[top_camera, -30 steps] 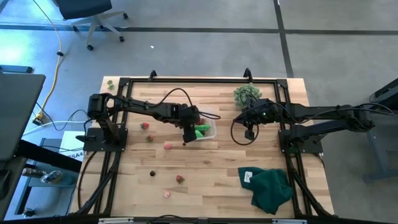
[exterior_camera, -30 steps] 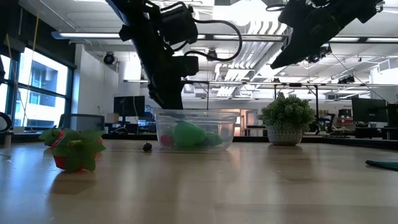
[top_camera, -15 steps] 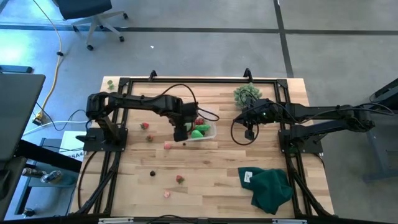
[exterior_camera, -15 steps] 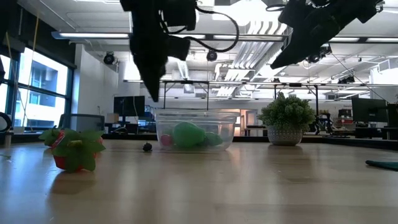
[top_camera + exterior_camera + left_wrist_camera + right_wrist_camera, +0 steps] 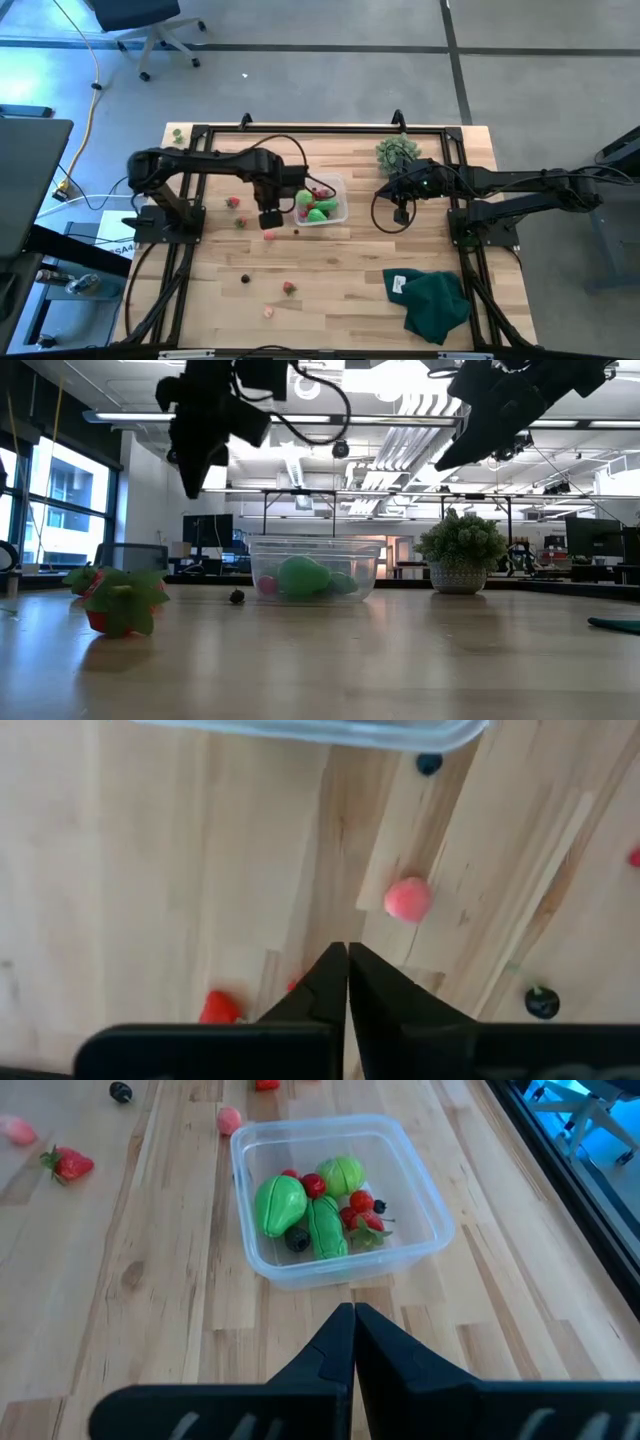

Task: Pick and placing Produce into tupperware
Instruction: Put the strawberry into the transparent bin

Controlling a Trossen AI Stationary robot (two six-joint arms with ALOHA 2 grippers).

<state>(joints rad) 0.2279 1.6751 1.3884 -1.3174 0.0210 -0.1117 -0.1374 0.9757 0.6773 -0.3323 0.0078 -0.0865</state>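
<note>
The left tool (image 5: 270, 217), closed and empty, hovers near a light, round, roll-prone pink berry (image 5: 408, 900); pinch across its middle.

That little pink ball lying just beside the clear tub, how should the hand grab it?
Probably straight down from above, closing on its middle. The pink ball is round, so no side is better, and it lies on bare table clear of the tub. The left hand is shut and would need to open first.

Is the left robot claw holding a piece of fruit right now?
No, the left gripper has its fingers pressed together with nothing between them, and the pink ball lies loose on the table ahead of it.
</note>
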